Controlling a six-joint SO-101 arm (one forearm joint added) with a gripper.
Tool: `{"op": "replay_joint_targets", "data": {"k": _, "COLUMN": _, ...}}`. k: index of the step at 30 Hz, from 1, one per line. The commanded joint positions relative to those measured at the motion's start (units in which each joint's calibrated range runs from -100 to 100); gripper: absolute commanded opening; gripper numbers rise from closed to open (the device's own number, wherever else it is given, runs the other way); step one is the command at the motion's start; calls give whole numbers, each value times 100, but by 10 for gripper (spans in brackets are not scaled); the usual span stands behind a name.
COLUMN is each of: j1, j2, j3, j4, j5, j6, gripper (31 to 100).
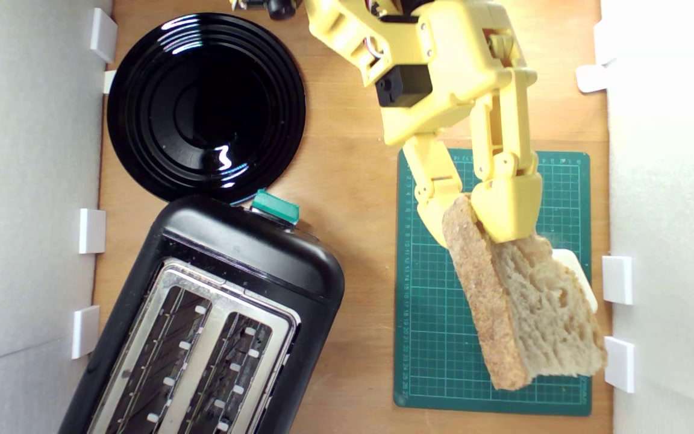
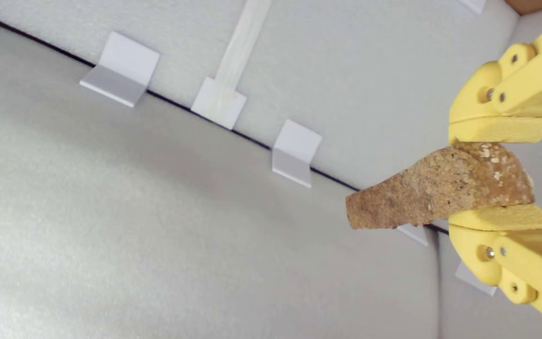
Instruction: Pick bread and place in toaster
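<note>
Bread [image 1: 534, 307], a rustic wedge-shaped slice with pale holey crumb and brown crust, is hanging over the green cutting mat [image 1: 431, 337]; the yellow pincer [image 1: 473, 220] is clamping its crusty end. Probably light, soft, crumbly.

Yellow arm [image 1: 425, 60] reaching in from the exterior view's top edge, its gripper [image 1: 473, 220] clamped on the bread [image 1: 528, 301], apparently at the slice's crusted corner, both fingers [image 2: 501, 129] pressing opposite faces.
</note>
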Motion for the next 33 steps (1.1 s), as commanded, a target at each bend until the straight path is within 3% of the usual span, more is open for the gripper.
{"op": "replay_joint_targets", "data": {"k": 1, "j1": 50, "j2": -269, "j3": -1100, "j4": 26, "j5": 667, "j6": 327, "gripper": 575}}
{"op": "replay_joint_targets", "data": {"k": 4, "j1": 122, "j2": -269, "j3": -1590, "j4": 26, "j5": 1025, "j6": 573, "gripper": 575}}
{"op": "replay_joint_targets", "data": {"k": 11, "j1": 791, "j2": -253, "j3": -2252, "j4": -1, "j5": 1495, "j6": 1138, "gripper": 575}}
{"op": "replay_joint_targets", "data": {"k": 19, "j1": 1766, "j2": 172, "j3": -3160, "j4": -908, "j5": 2007, "j6": 2483, "gripper": 575}}
{"op": "replay_joint_targets", "data": {"k": 27, "j1": 2201, "j2": 504, "j3": -3306, "j4": -917, "j5": 2135, "j6": 3424, "gripper": 575}}
{"op": "replay_joint_targets", "data": {"k": 33, "j1": 2580, "j2": 721, "j3": -3315, "j4": -944, "j5": 2177, "j6": 3775, "gripper": 579}}
